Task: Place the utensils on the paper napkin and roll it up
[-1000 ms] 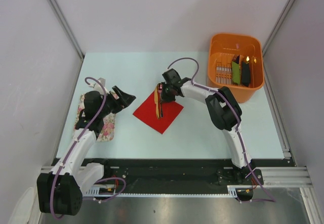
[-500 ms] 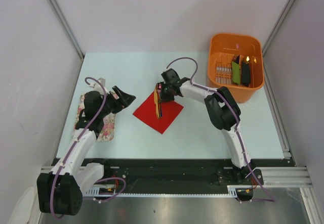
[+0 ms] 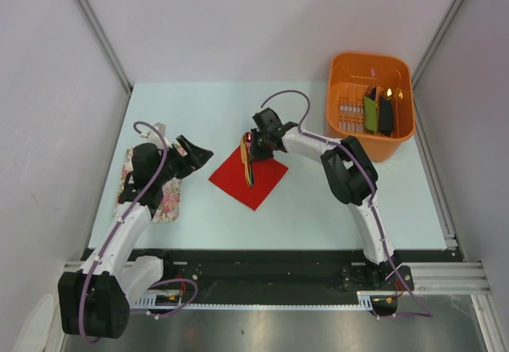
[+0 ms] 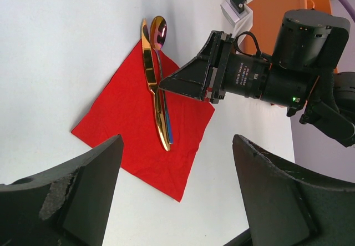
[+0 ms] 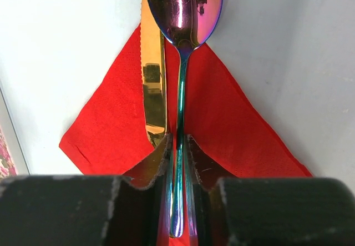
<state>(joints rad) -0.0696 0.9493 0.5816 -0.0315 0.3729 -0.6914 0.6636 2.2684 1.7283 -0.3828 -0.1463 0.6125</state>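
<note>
Two arms share the bench (image 3: 199, 106). At the far left my left tool (image 3: 192, 158) hangs released, jaws spread wide with nothing between them, by the far end of a floral cloth (image 3: 167, 201). In the middle, the red paper napkin (image 3: 253, 181) lies flat like a diamond, well apart from the cloth. The utensils rest from its far corner toward its middle: a gold knife (image 4: 151, 85) and, just beside it, a spoon (image 5: 183, 13) with an iridescent bowl. Both heads poke past the napkin's far corner onto the bench. My right tool (image 5: 178, 146) sits low over the napkin, a finger close on each side of the spoon's slim handle. I cannot tell whether they are gripping it. At the far right stands an orange basket (image 3: 347, 70) with green and black items (image 3: 371, 110) inside.
</note>
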